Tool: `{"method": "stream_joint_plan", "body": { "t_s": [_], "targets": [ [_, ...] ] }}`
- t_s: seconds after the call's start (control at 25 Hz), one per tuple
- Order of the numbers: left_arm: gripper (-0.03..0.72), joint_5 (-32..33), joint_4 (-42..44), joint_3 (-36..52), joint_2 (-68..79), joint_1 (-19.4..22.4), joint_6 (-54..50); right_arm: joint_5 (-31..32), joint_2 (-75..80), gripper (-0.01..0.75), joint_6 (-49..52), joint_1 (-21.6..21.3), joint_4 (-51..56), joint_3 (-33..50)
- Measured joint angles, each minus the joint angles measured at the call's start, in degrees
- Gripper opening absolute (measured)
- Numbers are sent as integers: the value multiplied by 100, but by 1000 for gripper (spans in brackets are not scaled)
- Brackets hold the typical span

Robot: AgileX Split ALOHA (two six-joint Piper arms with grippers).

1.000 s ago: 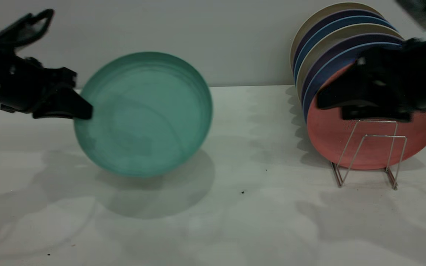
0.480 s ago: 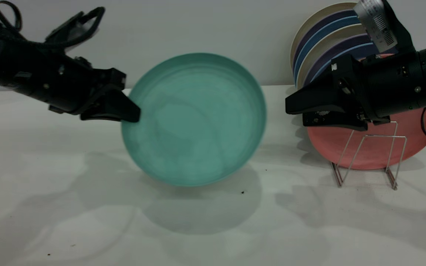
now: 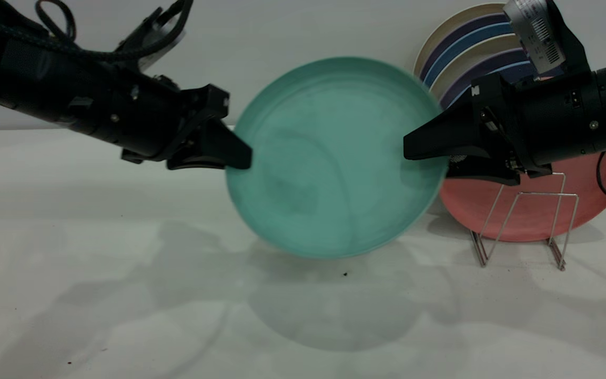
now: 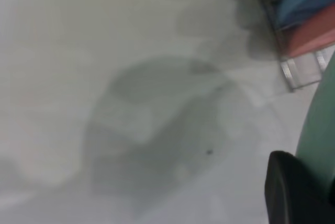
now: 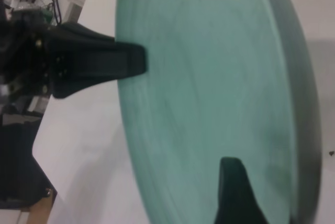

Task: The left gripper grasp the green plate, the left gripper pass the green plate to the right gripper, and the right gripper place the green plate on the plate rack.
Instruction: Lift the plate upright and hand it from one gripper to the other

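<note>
The round matte teal-green plate (image 3: 334, 158) hangs upright above the white worktop (image 3: 124, 295) at frame centre. The cable-looped left claw (image 3: 240, 158) grips its left rim; the barcode-labelled right claw (image 3: 413, 150) overlaps its right rim, seemingly parted. The thin silver wire rack (image 3: 524, 221) stands lower right.

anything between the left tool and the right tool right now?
Only the green plate, held upright off the table: the left gripper grips one edge, the right gripper meets the opposite edge. Exterior view shows it.
</note>
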Motion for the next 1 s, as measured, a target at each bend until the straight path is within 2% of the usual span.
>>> {"method": "stream_joint_plan", "body": {
  "t_s": [0.08,0.16,0.2,0.32,0.36,0.44,0.52,0.56,0.76,0.8,0.88,1.0],
  "targets": [
    [15,125,-76,0,0,-27,7,0,0,448,19,0,0,0],
    [15,219,-103,0,0,-27,11,18,0,384,79,0,0,0],
    [15,245,-103,0,0,-27,11,26,0,338,122,0,0,0],
    [19,245,-108,0,0,-27,11,35,0,124,167,0,-7,0],
    [23,276,-107,0,0,-27,11,-50,0,92,167,0,-7,0],
    [51,333,-109,0,-2,-27,-12,-155,8,89,172,0,-14,0],
    [118,475,-120,0,-2,-27,-30,-163,8,89,166,0,-33,0],
    [177,593,-120,0,-2,-2,-30,-163,8,89,150,0,-55,0],
    [605,1638,563,0,-7,394,-364,-237,8,89,-227,-6,-167,0],
    [657,1791,845,0,-20,520,-592,-242,8,89,-330,-20,-191,0],
    [708,1998,1710,0,-87,916,-1041,-296,-33,89,-605,-94,-315,0],
    [699,2016,2988,0,-268,1497,-1851,-529,-336,89,-1054,-219,-782,-15]
  ]
}}
